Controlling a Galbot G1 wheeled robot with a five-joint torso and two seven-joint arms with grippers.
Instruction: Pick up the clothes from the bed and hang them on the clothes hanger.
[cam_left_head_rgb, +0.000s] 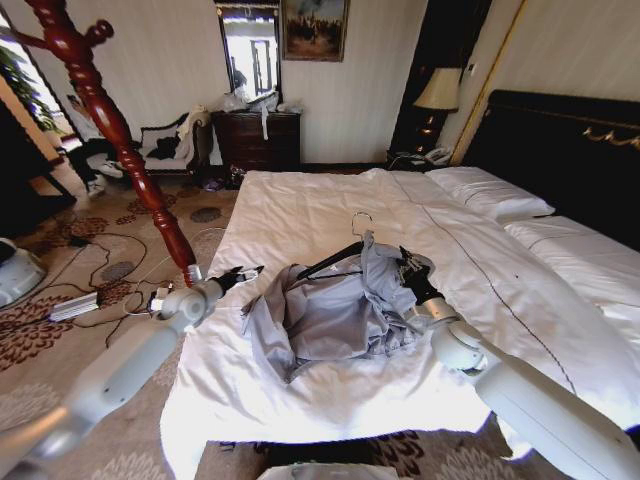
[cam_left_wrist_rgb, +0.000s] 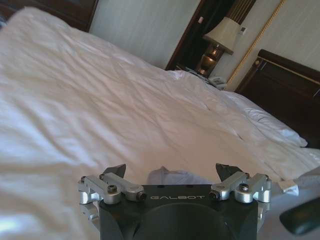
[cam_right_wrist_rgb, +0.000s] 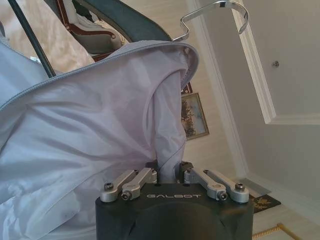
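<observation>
— While the right gripper (cam_right_wrist_rgb: 170, 172) pinches a fold of the crinkly light blue-grey shirt (cam_left_head_rgb: 330, 310) on the white-duveted bed (cam_left_head_rgb: 330, 205), what might fail?
— The thin black silver-hooked hanger (cam_left_head_rgb: 335, 255) could slip out. The left gripper (cam_left_head_rgb: 240, 275) hovers beside it, spread and empty.

White bed (cam_left_head_rgb: 330, 370), crumpled blue-grey shirt (cam_left_head_rgb: 330, 320) on duvet, pillows (cam_left_head_rgb: 490, 190) at headboard

Hanger (cam_left_head_rgb: 335, 258) partly buried under the shirt (cam_left_head_rgb: 330, 315), its far shoulder hidden. Bed (cam_left_head_rgb: 330, 205) cut off by the right edge in the head view. Right gripper (cam_right_wrist_rgb: 170, 172) fingertips swallowed by cloth; left gripper (cam_left_wrist_rgb: 171, 170) in full view there.
</observation>
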